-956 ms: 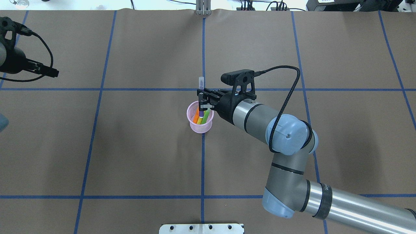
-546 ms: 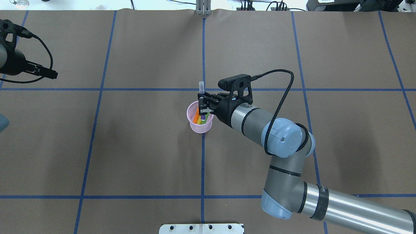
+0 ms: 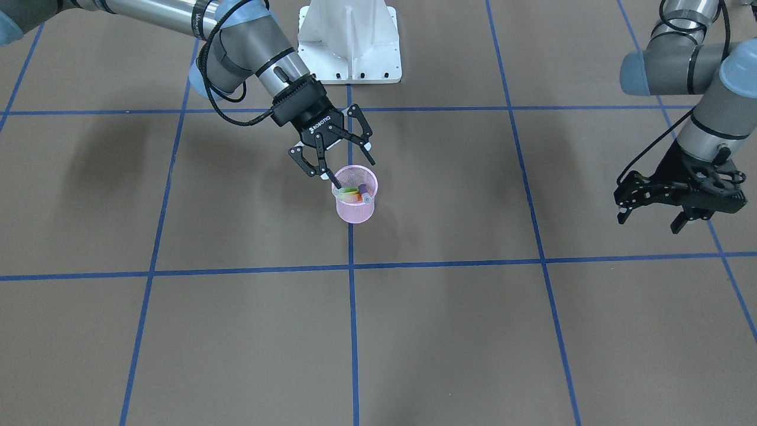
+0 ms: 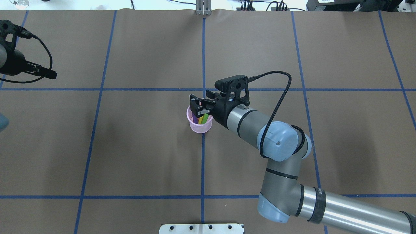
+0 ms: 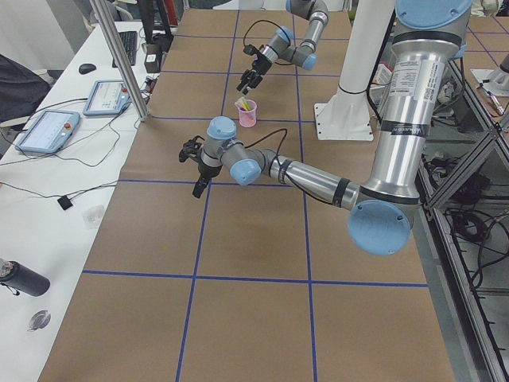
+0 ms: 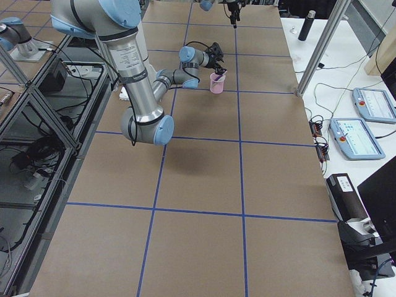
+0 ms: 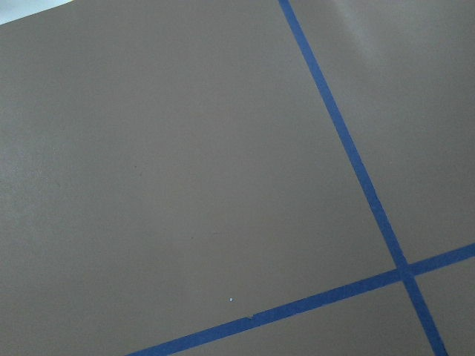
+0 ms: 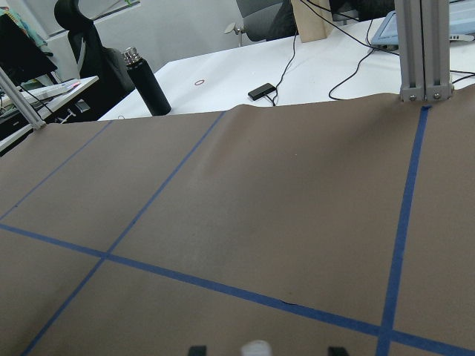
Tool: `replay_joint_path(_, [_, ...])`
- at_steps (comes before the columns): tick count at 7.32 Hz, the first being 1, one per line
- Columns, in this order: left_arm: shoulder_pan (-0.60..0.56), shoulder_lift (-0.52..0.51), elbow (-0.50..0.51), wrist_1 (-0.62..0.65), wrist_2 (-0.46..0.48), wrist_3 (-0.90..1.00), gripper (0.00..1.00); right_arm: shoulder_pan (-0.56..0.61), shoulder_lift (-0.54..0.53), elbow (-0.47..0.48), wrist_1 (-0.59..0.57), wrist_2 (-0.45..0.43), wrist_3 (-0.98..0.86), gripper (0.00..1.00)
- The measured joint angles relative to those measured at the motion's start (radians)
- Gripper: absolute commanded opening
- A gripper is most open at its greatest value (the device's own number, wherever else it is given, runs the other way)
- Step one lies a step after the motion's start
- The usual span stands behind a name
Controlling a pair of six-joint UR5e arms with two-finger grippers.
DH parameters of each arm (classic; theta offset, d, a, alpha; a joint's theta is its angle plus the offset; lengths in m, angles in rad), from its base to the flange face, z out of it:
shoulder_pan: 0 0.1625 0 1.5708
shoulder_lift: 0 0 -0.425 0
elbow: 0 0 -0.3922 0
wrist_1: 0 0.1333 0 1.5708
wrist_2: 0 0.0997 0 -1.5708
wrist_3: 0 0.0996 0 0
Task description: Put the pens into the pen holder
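Our right arm (image 4: 279, 182) reaches in from the right side toward the middle. Its elbow is bent and its forearm slopes down to the wrist. The right claw (image 3: 346, 171) tilts downward, both fingers spread wide and gripping nothing. Our left arm (image 3: 674, 65) hangs out at the far left, well apart from the right one. Its wrist is bent so that the left claw (image 3: 647, 220) faces down, fingers likewise parted and empty.
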Motion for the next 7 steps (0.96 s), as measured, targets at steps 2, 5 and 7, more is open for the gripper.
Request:
replay_joint_path(2, [-0.096, -0.004, 0.000, 0.082, -0.025, 0.061, 1.00, 0.063, -0.015, 0.169, -0.424, 0.098, 0.022, 1.00])
replay_joint_path(5, [-0.266, -0.002, 0.065, 0.104, -0.106, 0.101, 1.00, 0.356, -0.117, 0.294, -0.793, 0.386, 0.049, 1.00])
replay_joint_path(7, [-0.326, 0.003, 0.162, 0.097, -0.131, 0.103, 1.00, 0.614, -0.252, 0.276, -0.821, 0.634, -0.155, 1.00])
